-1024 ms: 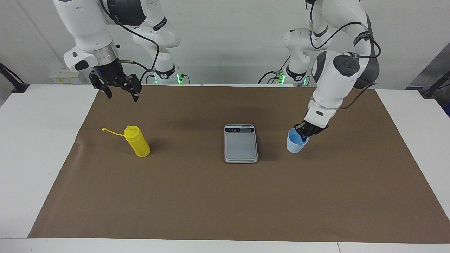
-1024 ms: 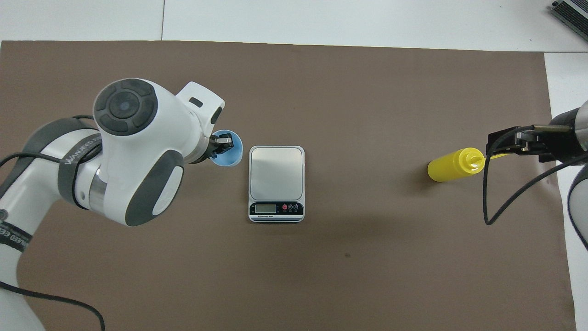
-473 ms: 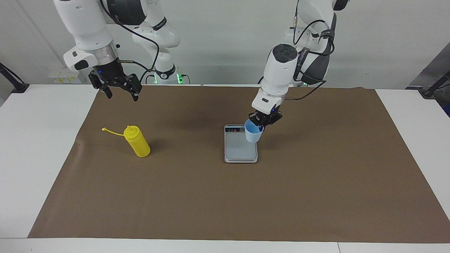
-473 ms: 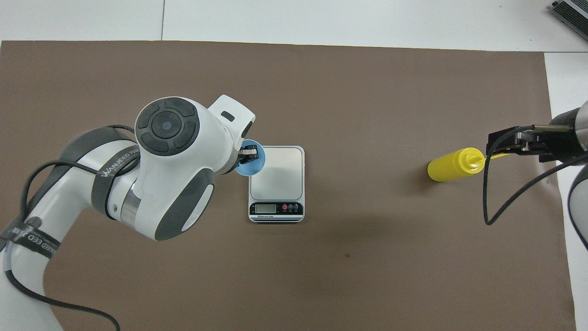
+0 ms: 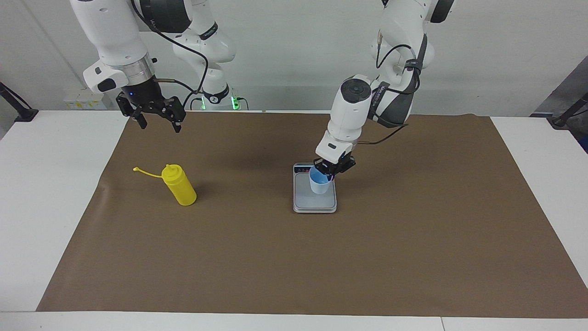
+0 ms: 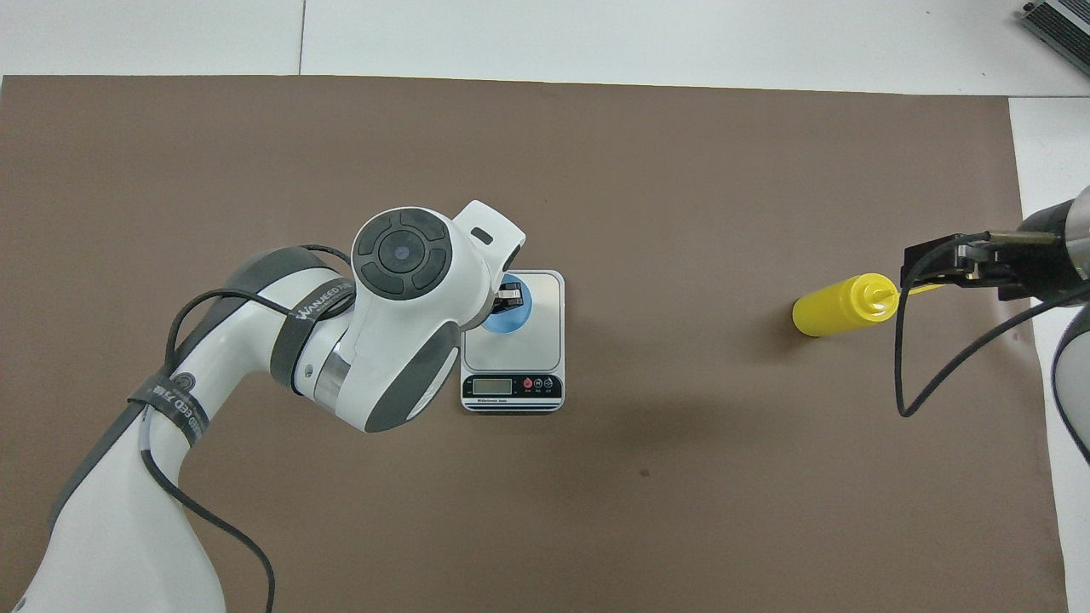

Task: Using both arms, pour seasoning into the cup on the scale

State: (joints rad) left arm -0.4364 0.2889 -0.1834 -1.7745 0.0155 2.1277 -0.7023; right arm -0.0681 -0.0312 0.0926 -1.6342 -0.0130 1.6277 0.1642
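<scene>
The light blue cup (image 5: pixel 319 184) is over the scale's grey plate (image 5: pixel 314 202), at or just above it; I cannot tell if it rests. My left gripper (image 5: pixel 328 173) is shut on the cup's rim, also seen in the overhead view (image 6: pixel 512 298) with the cup (image 6: pixel 508 320) and scale (image 6: pixel 538 340). The yellow seasoning bottle (image 5: pixel 180 186) stands upright near the right arm's end, cap strap hanging out. My right gripper (image 5: pixel 160 125) is open and empty, up in the air beside the bottle (image 6: pixel 839 305).
A brown mat (image 5: pixel 294 257) covers most of the white table (image 5: pixel 46 184). The scale's display strip (image 6: pixel 513 386) faces the robots. A black cable (image 6: pixel 903 358) hangs from the right arm's wrist.
My left gripper has carried the cup from the mat at the left arm's end, sideways onto the scale's plate, and lowered it. The right arm and the bottle have not moved.
</scene>
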